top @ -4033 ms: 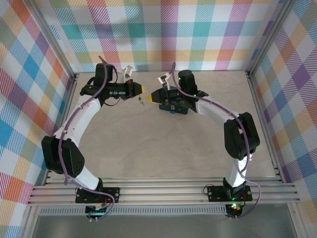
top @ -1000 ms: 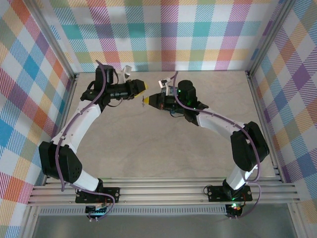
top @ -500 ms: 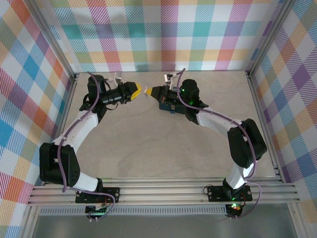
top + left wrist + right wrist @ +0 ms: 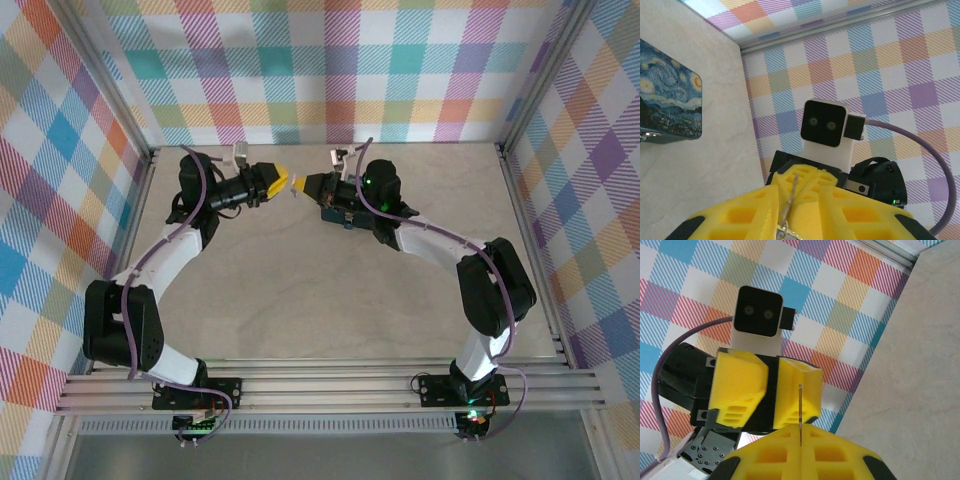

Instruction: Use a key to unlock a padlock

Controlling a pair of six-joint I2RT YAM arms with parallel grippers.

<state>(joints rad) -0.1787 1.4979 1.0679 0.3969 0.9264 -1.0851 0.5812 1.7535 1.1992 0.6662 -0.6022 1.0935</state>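
My right gripper (image 4: 801,429) is shut on the key (image 4: 800,407), a thin dark-grey sliver standing straight out of its closed yellow fingers. My left gripper (image 4: 796,192) faces it tip to tip. Its fingers are partly open and hold nothing; the thin silvery metal piece (image 4: 790,202) seen between them is the key in my right gripper. In the top view the left gripper (image 4: 283,181) and the right gripper (image 4: 306,186) hang nearly touching above the back of the table. The key's tip stands just short of the left fingers (image 4: 797,390).
The dark blue tin with the swirly painted lid (image 4: 667,95) lies on the table and shows below the right wrist in the top view (image 4: 335,213). The plaid back wall (image 4: 320,70) is close behind both grippers. The pale tabletop (image 4: 330,290) stretches toward the arm bases.
Over the last second the right gripper swung up toward the back wall, level with the left one. The left gripper then edged slightly toward it, narrowing the gap.
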